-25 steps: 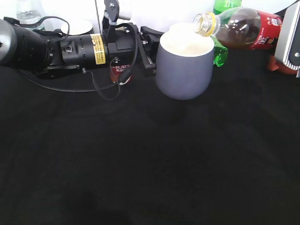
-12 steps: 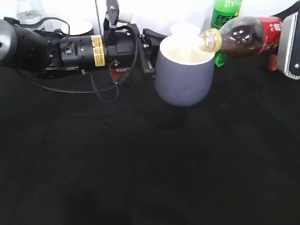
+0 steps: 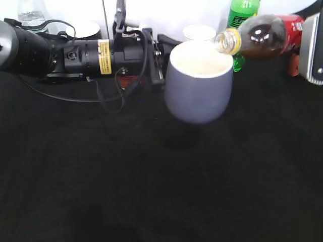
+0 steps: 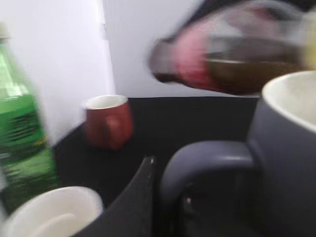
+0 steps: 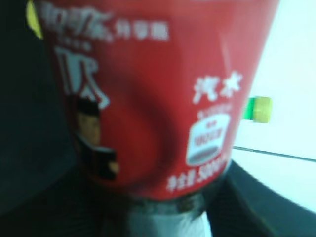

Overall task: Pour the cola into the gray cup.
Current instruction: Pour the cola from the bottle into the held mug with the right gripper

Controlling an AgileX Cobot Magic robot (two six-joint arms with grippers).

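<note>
The gray cup (image 3: 198,91) hangs above the black table. My left gripper (image 3: 159,56) is shut on its handle (image 4: 207,160) from the left. The cup's cream inside shows no liquid. The cola bottle (image 3: 262,36) lies almost level, uncapped, with its mouth just above the cup's right rim. My right gripper (image 3: 312,45) is shut on its red-labelled base at the right edge. The label (image 5: 153,94) fills the upper middle of the right wrist view, and the jaws show below it. In the left wrist view the bottle (image 4: 232,61) is blurred above the cup (image 4: 289,148). No stream of cola is visible.
A green soda bottle (image 3: 242,12) and a white cup (image 3: 198,32) stand behind the gray cup. A dark red mug (image 4: 108,121) sits at the back right. A water bottle (image 3: 30,12) and a black mug with a white inside (image 3: 83,27) are at the back left.
The gray cup has come lower and nearer the camera. The cola bottle has shifted right, its base has risen, and its mouth now sits over the cup's right rim.
</note>
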